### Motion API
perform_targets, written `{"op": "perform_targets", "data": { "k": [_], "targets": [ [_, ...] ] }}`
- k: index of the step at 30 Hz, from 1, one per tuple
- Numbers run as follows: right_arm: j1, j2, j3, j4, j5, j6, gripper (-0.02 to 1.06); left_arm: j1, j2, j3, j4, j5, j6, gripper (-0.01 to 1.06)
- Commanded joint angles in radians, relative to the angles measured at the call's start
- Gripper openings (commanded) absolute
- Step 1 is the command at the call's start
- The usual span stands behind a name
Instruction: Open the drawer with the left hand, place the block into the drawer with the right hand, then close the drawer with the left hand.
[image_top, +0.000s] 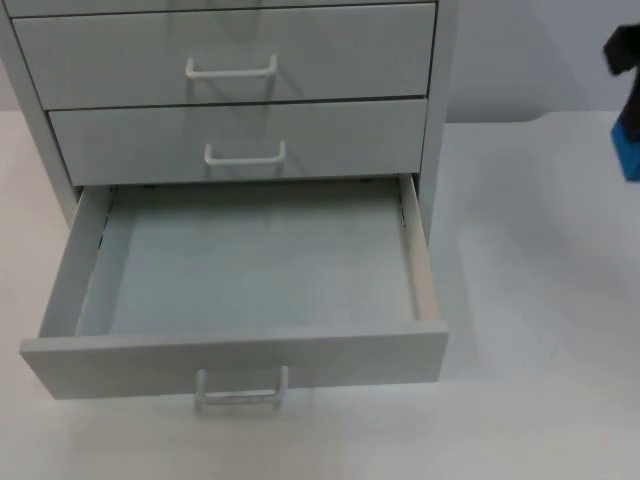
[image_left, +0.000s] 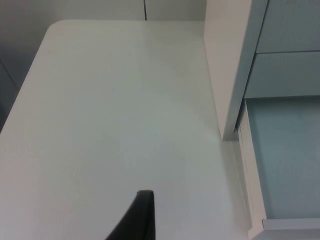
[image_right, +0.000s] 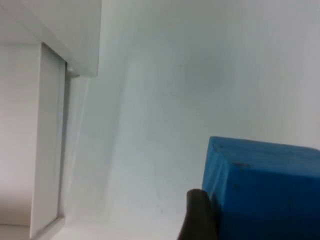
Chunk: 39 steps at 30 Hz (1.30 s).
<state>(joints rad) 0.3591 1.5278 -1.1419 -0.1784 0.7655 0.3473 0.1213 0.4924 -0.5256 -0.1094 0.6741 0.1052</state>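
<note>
Block (image_right: 262, 192) held in right gripper (image_top: 628, 110) beside open drawer (image_top: 235, 357).

White table and grey wall, evenly lit.

You have a white table top (image_top: 540, 300) running back to a grey partition wall (image_top: 530, 50), where its rounded far corner (image_left: 60, 27) meets the wall and a vertical seam (image_left: 145, 9) splits the panels. Light is soft and even, throwing only faint shadows onto the table just beside the pale grey cabinet (image_top: 438, 120) that stands on it.
</note>
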Motion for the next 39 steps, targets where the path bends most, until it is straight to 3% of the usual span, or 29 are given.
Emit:
{"op": "perform_targets", "data": {
  "k": [1,5,7,9,10,14,15,19,20,23,29,34,39],
  "targets": [
    [0.003,-0.019,-0.001,-0.011,0.018,-0.008,0.00,0.002,-0.004,0.003,-0.002,-0.015,-0.010,1.05],
    [0.039,-0.021,-0.001,-0.034,0.031,0.011,0.00,0.002,-0.004,0.003,-0.002,-0.018,-0.010,1.05],
    [0.101,-0.021,-0.001,-0.067,0.002,0.059,0.00,0.002,-0.004,0.003,-0.002,-0.026,-0.010,1.05],
    [0.212,-0.017,-0.001,-0.142,-0.054,0.169,0.00,0.002,-0.004,0.003,-0.002,-0.024,-0.010,1.05],
    [0.212,-0.017,-0.001,-0.142,-0.054,0.169,0.00,0.002,-0.004,0.003,-0.002,-0.024,-0.010,1.05],
    [0.376,0.023,-0.003,-0.299,-0.121,0.401,0.00,0.002,-0.004,0.003,-0.002,-0.024,-0.010,1.05],
    [0.376,0.023,-0.003,-0.299,-0.121,0.401,0.00,0.002,-0.004,0.003,-0.002,-0.024,-0.010,1.05],
    [0.506,0.117,-0.003,-0.443,-0.172,0.605,0.00,0.002,-0.004,0.003,-0.002,-0.024,-0.010,1.05],
    [0.506,0.117,-0.003,-0.443,-0.172,0.605,0.00,0.002,-0.004,0.003,-0.002,-0.024,-0.010,1.05],
    [0.551,0.184,-0.003,-0.562,-0.251,0.760,0.00,0.002,-0.004,0.003,-0.004,-0.024,-0.010,1.05],
    [0.560,0.290,-0.065,-0.597,-0.295,0.804,0.00,0.002,-0.004,0.003,-0.004,-0.024,-0.010,1.05],
    [0.560,0.424,-0.196,-0.602,-0.295,0.742,0.00,0.002,-0.004,0.003,-0.012,-0.034,-0.010,1.05],
    [0.556,0.485,-0.237,-0.604,-0.307,0.739,0.00,0.002,-0.004,0.003,-0.012,-0.034,-0.010,1.05]
  ]
}}
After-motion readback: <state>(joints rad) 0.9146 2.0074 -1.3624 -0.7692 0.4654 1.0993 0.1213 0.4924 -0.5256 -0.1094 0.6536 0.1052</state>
